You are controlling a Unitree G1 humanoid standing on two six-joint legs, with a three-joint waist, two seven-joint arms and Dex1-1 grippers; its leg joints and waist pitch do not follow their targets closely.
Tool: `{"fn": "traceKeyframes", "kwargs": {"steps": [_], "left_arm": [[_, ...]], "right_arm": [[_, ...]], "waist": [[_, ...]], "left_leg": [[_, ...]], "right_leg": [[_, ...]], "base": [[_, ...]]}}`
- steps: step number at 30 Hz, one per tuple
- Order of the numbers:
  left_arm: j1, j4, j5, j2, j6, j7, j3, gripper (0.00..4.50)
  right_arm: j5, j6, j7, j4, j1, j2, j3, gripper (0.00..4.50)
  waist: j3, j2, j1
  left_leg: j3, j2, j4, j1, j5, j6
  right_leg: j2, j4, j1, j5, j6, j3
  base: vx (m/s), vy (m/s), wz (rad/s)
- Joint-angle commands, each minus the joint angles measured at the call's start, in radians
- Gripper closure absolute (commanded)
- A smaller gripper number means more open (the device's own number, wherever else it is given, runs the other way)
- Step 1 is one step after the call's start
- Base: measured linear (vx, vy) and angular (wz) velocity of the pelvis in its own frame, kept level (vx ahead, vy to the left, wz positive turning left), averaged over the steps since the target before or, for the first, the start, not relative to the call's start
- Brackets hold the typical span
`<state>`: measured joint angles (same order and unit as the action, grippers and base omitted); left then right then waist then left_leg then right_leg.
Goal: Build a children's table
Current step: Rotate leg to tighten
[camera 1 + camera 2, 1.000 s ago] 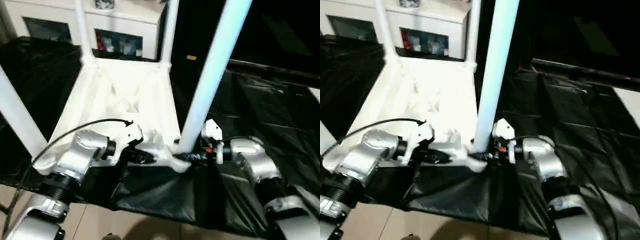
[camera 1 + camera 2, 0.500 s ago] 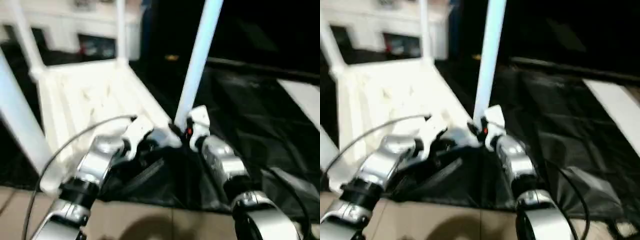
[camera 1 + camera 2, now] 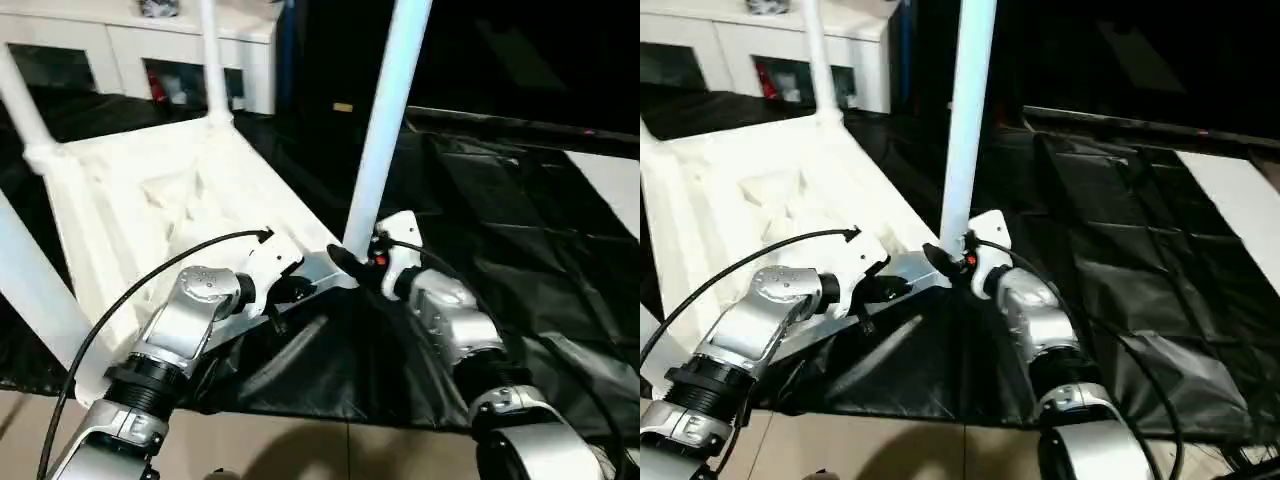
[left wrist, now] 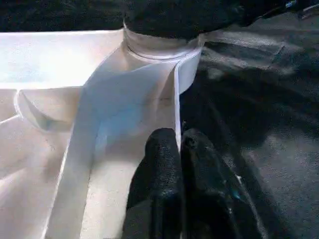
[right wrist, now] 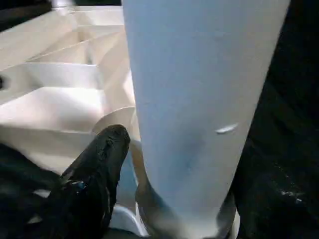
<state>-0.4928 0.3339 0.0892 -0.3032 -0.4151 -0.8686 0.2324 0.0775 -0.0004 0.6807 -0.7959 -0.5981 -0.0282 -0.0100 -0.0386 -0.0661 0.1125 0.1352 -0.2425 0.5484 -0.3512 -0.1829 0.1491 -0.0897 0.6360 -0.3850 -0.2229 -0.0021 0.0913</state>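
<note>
Four legs stand in our upturned tabletop; left gripper pinches its rim beside the nearest leg, right gripper's jaw state unclear.

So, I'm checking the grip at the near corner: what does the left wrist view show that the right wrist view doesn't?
Left wrist view alone: the left gripper, fingers pressed together on the thin side wall of the table top, with black sheeting beside it. Right wrist view alone: the leg seen close, standing in its socket, one black finger of the right gripper beside it, and the ribbed underside. Both share the white top and that corner socket.
</note>
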Motion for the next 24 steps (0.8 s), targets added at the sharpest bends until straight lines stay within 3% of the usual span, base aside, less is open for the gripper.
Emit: {"fn": "traceKeyframes", "kwargs": {"steps": [1, 3, 7, 10, 16, 24], "left_arm": [[-0.020, 0.018, 0.020, 0.004, -0.030, 0.031, 0.016, 3.88], [-0.022, 0.023, 0.025, 0.006, -0.032, 0.047, 0.014, 3.59], [-0.027, 0.039, 0.030, 0.007, -0.066, 0.062, 0.014, 3.50], [-0.030, 0.047, 0.043, -0.007, -0.076, 0.058, 0.028, 3.50], [-0.024, 0.030, 0.073, -0.045, -0.116, 0.054, 0.052, 3.50], [0.007, -0.084, 0.059, -0.081, -0.228, 0.058, 0.045, 3.50]], "right_arm": [[0.005, 0.040, 0.068, -0.001, 0.019, 0.000, 0.053, 1.32], [0.007, 0.043, 0.074, 0.004, 0.020, -0.006, 0.051, 1.32], [0.014, 0.062, 0.106, 0.035, 0.028, -0.031, 0.045, 1.32], [0.013, 0.065, 0.115, 0.043, 0.032, -0.039, 0.043, 1.32], [0.014, 0.066, 0.118, 0.046, 0.034, -0.050, 0.046, 1.32], [0.012, 0.072, 0.122, 0.048, 0.031, -0.059, 0.047, 1.32]], "waist": [[0.045, 0.016, -0.001], [0.049, 0.017, -0.008], [0.051, 0.018, -0.013], [0.050, 0.016, -0.014], [0.044, 0.018, -0.016], [0.049, 0.015, -0.020]], "left_leg": [[0.026, 0.011, -0.067, -0.011, -0.180, 0.000], [0.027, 0.012, -0.064, -0.012, -0.140, 0.000], [0.031, 0.015, -0.059, -0.009, -0.120, -0.010], [0.034, 0.016, -0.059, -0.007, -0.132, -0.020], [0.034, 0.014, -0.064, -0.003, -0.202, -0.014], [0.036, 0.017, -0.056, -0.008, -0.136, -0.015]], "right_leg": [[-0.041, -0.096, 0.042, -0.216, -0.141, -0.047], [-0.040, -0.087, 0.047, -0.131, -0.162, -0.047], [-0.032, -0.079, 0.050, -0.022, -0.194, -0.049], [-0.033, -0.081, 0.050, -0.024, -0.197, -0.053], [-0.037, -0.093, 0.044, -0.148, -0.181, -0.060], [-0.030, -0.082, 0.046, -0.057, -0.198, -0.063]], "base": [[0.000, 0.000, 0.00], [0.000, 0.000, 0.00], [0.000, 0.000, 0.00], [0.000, 0.000, 0.00], [0.000, 0.000, 0.00], [0.000, 0.000, 0.00]]}}
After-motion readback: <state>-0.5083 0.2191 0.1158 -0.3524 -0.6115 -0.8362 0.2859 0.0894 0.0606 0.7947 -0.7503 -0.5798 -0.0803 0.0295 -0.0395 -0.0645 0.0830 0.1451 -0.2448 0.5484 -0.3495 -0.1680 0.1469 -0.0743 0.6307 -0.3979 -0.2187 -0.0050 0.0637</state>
